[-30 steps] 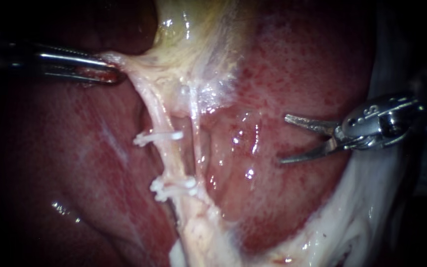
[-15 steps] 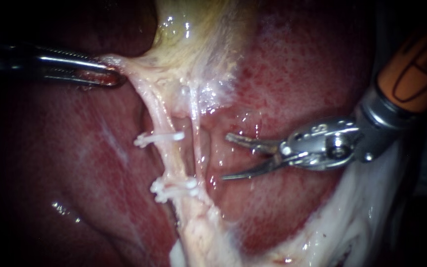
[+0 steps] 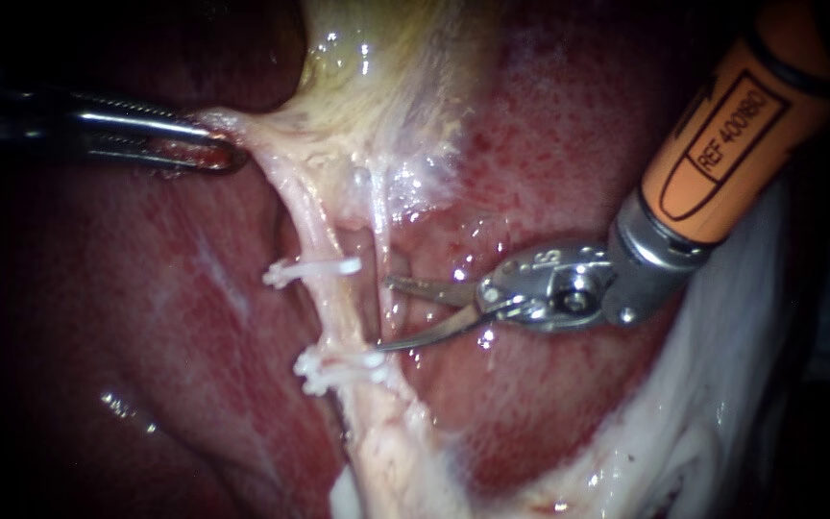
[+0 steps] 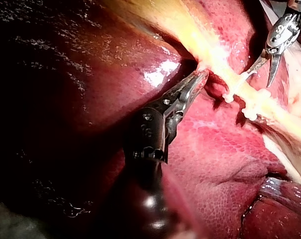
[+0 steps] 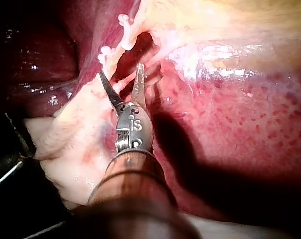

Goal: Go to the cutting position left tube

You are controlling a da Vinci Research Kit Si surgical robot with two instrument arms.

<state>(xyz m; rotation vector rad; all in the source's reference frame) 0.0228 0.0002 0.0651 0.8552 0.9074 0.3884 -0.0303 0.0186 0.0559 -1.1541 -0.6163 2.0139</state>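
Although my right instrument (image 3: 383, 313) points its jaws, parted and gripping nothing, at the left tube (image 3: 330, 312), the approach looks only partly done. The tips lie just beside the tube, level with the bare stretch between the upper clip (image 3: 309, 269) and the lower clip (image 3: 338, 365), and the tube is not yet between them. A thinner strand (image 3: 379, 259) runs close by the tips, and I cannot tell whether it sits inside the gap. What seems left is a short advance so that both jaws straddle the left tube alone, between the clips. The tube is a pale cord stretched over the liver (image 3: 549, 144). In the endoscope view its long axis runs steeply from the pale tissue (image 3: 242, 125) below the gallbladder (image 3: 386, 86) down toward the lower right. My right instrument's jaws lie roughly crosswise to it. My left instrument (image 3: 223, 149) is clamped on that pale tissue, seemingly keeping the tube taut.
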